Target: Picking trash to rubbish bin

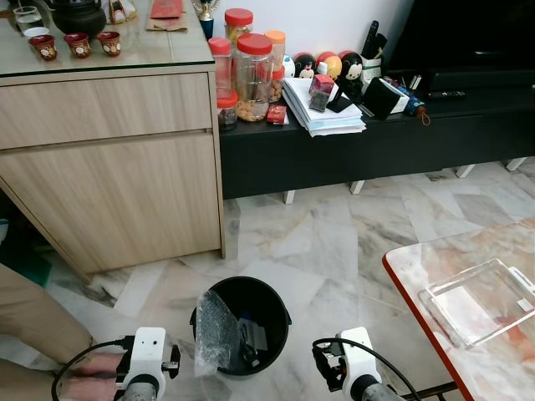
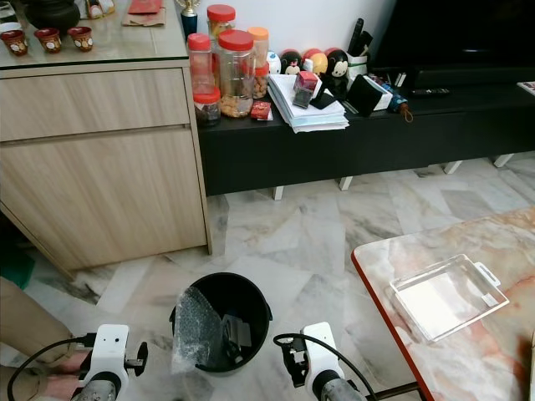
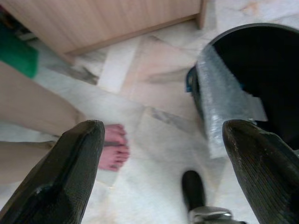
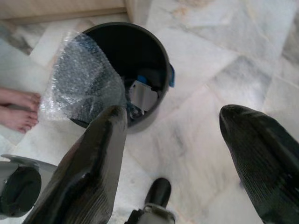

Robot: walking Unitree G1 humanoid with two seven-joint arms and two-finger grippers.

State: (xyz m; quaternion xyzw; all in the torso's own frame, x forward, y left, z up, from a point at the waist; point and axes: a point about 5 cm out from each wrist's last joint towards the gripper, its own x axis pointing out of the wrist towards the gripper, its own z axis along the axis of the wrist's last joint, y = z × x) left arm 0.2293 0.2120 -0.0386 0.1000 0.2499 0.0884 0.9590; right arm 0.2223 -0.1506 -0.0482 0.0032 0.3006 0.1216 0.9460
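Marble floor [image 1: 334, 242]; both arms low flanking rubbish bin [image 1: 266, 311]; left fingers [image 3: 70, 177], right fingers [image 4: 93, 172] spread, empty.

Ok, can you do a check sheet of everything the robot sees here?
Surface: pale marble-tiled floor.
Job's things: round black plastic rubbish bin on the floor; a sheet of clear bubble wrap hangs over its rim, other scraps inside.
Clutter: red-lidded plastic jars, stacked white papers and toys on the long black low cabinet; clear plastic tray on the red-edged marble table.
Grippers: left gripper and right gripper, jaws open, both empty.
Cables: black cable by the left wrist.
Surroundings: wooden cabinet; a person's bare foot.
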